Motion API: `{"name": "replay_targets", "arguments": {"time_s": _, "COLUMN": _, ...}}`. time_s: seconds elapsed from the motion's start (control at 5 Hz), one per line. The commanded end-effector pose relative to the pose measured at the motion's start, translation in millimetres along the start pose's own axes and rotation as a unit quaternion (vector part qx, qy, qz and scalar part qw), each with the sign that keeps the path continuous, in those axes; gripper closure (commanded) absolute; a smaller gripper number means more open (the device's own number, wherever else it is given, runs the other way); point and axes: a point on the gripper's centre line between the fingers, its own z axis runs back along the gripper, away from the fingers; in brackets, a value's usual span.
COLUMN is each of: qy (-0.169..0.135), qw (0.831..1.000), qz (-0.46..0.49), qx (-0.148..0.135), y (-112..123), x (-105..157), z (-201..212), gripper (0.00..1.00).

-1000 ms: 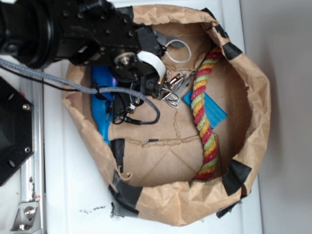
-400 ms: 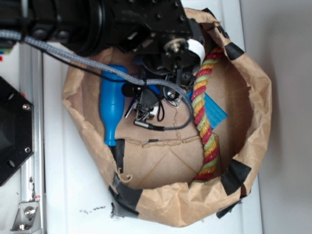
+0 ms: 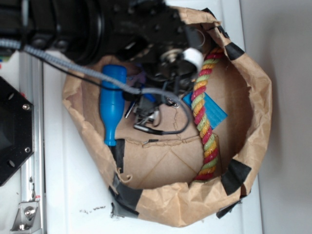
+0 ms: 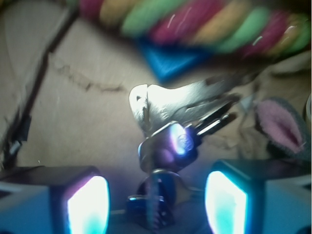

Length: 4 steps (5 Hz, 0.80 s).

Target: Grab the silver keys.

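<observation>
Now over the paper bag [image 3: 253,122] on the white table [image 3: 73,195], my gripper [image 4: 156,202] hangs with its jaws spread wide and holding nothing, the two lit pads [image 4: 87,204] flanking the silver keys [image 4: 180,109]. The bunch lies on the bag's brown floor, just below the rope toy [image 4: 195,22] and the corner of the flat blue card [image 4: 170,61]; the blue-headed key [image 4: 175,144] sits nearest the gap between the jaws, and a pink plush ear [image 4: 280,124] shows to the right. From the exterior view the arm hides nearly all of the bunch; only a glint of metal [image 3: 170,102] shows beside the rope.

To do this well, I judge the gripper should drop straight down so the pads reach the bag floor on either side of the ring and key heads, then close slowly; the flat blades could slide out if pinched near their tips. Drifting toward the rope risks catching it too.

Counted: one rope toy, one blue card, one blue plastic bottle [image 3: 112,105] lying at the bag's left, one bunch of keys. How many keys are on the ring I cannot tell; the wrist picture is blurred.
</observation>
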Motion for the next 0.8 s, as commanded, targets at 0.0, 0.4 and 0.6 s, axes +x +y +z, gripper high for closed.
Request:
{"name": "replay_targets", "arguments": {"time_s": 0.0, "qy": -0.048, "qw": 0.999, "qz": 0.012, "qx": 0.01, "y": -7, "x": -8, "z": 2, "gripper": 1.0}}
{"name": "replay_targets", "arguments": {"time_s": 0.4, "qy": -0.051, "qw": 0.998, "qz": 0.012, "qx": 0.021, "y": -7, "x": -55, "z": -10, "gripper": 1.0}}
{"name": "replay_targets", "arguments": {"time_s": 0.6, "qy": -0.055, "qw": 0.998, "qz": 0.016, "qx": 0.02, "y": -8, "x": -77, "z": -12, "gripper": 1.0}}
